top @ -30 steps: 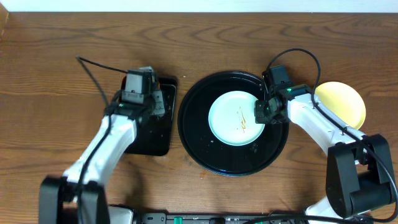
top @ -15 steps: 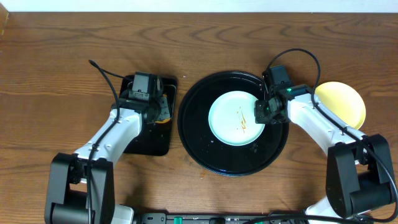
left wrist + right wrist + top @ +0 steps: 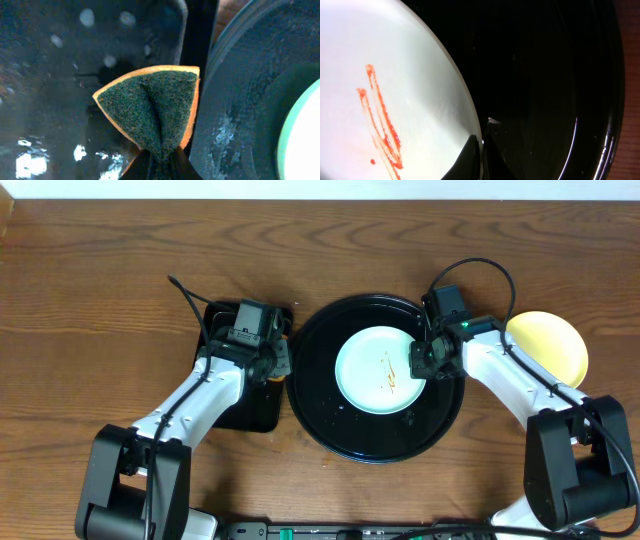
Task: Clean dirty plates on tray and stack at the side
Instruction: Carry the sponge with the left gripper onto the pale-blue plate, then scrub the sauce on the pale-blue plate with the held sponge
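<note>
Glossy black, the large round tray (image 3: 330, 420) sits at frame centre, and a mint-blue round plastic plate (image 3: 365, 375) streaked with thin orange-red sauce (image 3: 385, 131) lies in its middle. Our right pincer (image 3: 481, 150) is clamped on that plate's right rim. Our left pincer (image 3: 160, 162) pinches a folded green-and-orange scouring sponge (image 3: 150, 107) above the small rectangular black tray (image 3: 60, 75), beside the round tray's left rim. A pale yellow round plate (image 3: 550, 345) rests on the brown wood-grain surface (image 3: 100, 280) at frame right.

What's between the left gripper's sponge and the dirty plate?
Between the sponge and the plate lies only the round tray's raised rim and a strip of its bare black floor, clearest in the left wrist view.
</note>
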You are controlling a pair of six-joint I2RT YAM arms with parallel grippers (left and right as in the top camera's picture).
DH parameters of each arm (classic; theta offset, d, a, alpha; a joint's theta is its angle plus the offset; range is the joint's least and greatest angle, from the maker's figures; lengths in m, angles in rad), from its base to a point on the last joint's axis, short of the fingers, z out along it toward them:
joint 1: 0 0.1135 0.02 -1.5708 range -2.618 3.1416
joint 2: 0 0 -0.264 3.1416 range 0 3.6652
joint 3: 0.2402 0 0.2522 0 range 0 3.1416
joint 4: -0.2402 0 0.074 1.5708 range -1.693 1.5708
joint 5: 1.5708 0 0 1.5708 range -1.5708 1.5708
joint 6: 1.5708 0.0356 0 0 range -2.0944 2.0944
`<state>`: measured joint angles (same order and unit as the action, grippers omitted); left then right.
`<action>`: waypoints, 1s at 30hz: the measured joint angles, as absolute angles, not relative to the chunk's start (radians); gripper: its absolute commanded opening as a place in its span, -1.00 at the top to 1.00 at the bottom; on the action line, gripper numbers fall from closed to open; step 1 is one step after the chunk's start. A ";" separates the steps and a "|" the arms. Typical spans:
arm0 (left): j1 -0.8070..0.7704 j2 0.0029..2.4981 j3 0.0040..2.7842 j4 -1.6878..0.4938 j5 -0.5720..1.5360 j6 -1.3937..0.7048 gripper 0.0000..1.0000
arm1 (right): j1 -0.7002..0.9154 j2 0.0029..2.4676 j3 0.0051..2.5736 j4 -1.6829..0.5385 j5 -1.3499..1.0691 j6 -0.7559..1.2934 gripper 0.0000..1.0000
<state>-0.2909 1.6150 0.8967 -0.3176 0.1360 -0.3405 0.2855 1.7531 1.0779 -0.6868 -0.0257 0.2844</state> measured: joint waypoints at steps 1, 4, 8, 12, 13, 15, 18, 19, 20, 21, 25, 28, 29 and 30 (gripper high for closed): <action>-0.291 1.615 0.897 -0.311 0.136 -0.340 0.85 | 0.286 1.753 1.078 -0.687 -0.026 0.284 0.97; -0.291 1.615 0.897 -0.303 0.127 -0.340 0.85 | 0.286 1.753 1.078 -0.687 -0.026 0.281 0.98; -0.291 1.600 0.897 -0.311 0.095 -0.328 0.85 | 0.286 1.753 1.078 -0.687 -0.026 0.281 0.98; -0.292 1.531 0.897 -0.311 0.084 -0.313 0.85 | 0.286 1.753 1.078 -0.687 -0.026 0.281 0.98; -0.292 1.509 0.897 -0.310 0.087 -0.311 0.86 | 0.286 1.753 1.078 -0.687 -0.026 0.281 0.98; -0.298 1.467 0.897 -0.304 0.103 -0.310 0.85 | 0.286 1.753 1.078 -0.687 -0.028 0.280 0.98; -0.329 1.439 0.899 -0.279 0.155 -0.310 0.85 | 0.285 1.753 1.078 -0.687 -0.046 0.280 0.98; -0.346 1.440 0.900 -0.273 0.173 -0.310 0.85 | 0.286 1.753 1.078 -0.687 -0.062 0.280 0.98; -0.364 1.442 0.900 -0.269 0.187 -0.313 0.85 | 0.286 1.753 1.078 -0.688 -0.081 0.280 0.98; -0.386 1.446 0.900 -0.263 0.199 -0.316 0.85 | 0.286 1.753 1.078 -0.687 -0.096 0.279 0.98; -0.484 1.476 0.900 -0.212 0.228 -0.340 0.85 | 0.295 1.753 1.077 -0.688 -0.147 0.279 0.98; -0.548 1.518 0.900 -0.171 0.239 -0.375 0.85 | 0.315 1.753 1.077 -0.688 -0.161 0.280 0.97; -0.568 1.538 0.900 -0.154 0.239 -0.392 0.85 | 0.324 1.753 1.076 -0.688 -0.165 0.281 0.98; -0.588 1.560 0.900 -0.135 0.241 -0.410 0.85 | 0.330 1.753 1.076 -0.688 -0.168 0.282 0.98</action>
